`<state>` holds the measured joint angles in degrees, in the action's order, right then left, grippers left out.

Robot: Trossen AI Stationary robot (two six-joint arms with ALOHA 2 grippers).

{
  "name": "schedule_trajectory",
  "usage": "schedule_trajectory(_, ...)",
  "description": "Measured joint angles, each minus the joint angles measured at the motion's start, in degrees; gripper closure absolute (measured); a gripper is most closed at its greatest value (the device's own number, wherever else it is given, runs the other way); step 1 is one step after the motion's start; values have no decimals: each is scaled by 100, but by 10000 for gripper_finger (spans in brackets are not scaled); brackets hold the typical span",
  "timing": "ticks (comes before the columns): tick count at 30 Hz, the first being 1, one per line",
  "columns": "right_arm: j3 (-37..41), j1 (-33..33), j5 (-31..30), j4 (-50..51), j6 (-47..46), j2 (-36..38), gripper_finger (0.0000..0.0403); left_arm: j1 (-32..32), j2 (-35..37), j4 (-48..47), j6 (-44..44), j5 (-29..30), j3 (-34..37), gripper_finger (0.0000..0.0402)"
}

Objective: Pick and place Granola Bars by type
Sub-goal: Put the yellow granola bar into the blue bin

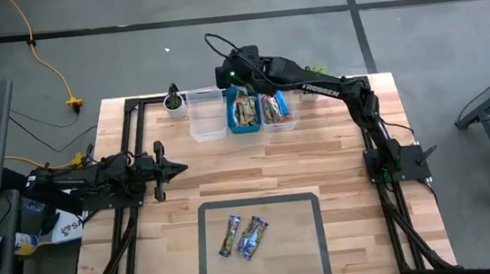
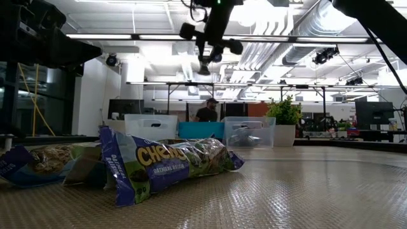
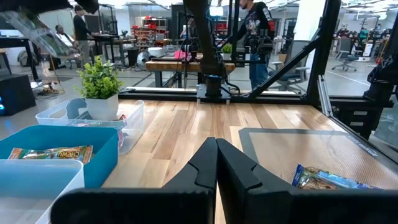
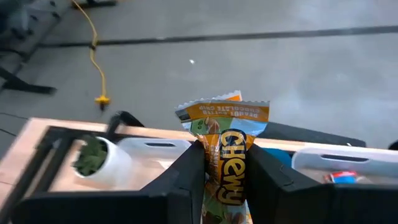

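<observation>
My right gripper (image 4: 227, 163) hangs high over the far side of the table, above the bins, shut on an orange-and-tan granola bar (image 4: 225, 149). Below it stand a clear bin (image 1: 206, 115), a blue bin (image 1: 244, 111) holding bars and another clear bin (image 1: 280, 111) holding bars. Two blue-wrapped bars (image 1: 229, 235) (image 1: 253, 237) lie flat on the dark mat (image 1: 299, 213) near the front edge. My left gripper (image 1: 175, 169) rests shut at the table's left side, touching nothing. My right gripper pinches the orange bar's two long edges between its two fingers. The bar lies along the fingers, and its crimped end (image 4: 224, 112) sticks out beyond the fingertips. The fingers slant downward, and the bar is lifted clear above the bins.
A small potted plant (image 1: 174, 100) in a white pot stands left of the clear bin, another plant (image 1: 316, 70) to the right of the right bin. A black frame (image 1: 132, 149) runs along the table's left and right sides. Bare wood lies between the bins and the mat.
</observation>
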<state>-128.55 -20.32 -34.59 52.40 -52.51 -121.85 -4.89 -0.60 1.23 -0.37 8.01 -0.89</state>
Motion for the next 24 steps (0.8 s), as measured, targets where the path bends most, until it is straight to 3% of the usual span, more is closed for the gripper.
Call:
schedule_trajectory(16, 9, -736, 1469, 77, 87, -876, 325, 0, -2, 1, 1, 2, -2, 401)
schedule_trajectory(24, 9, -792, 2017, -99, -32, -1256, 325, -2, -2, -1, 1, 0, -2, 401)
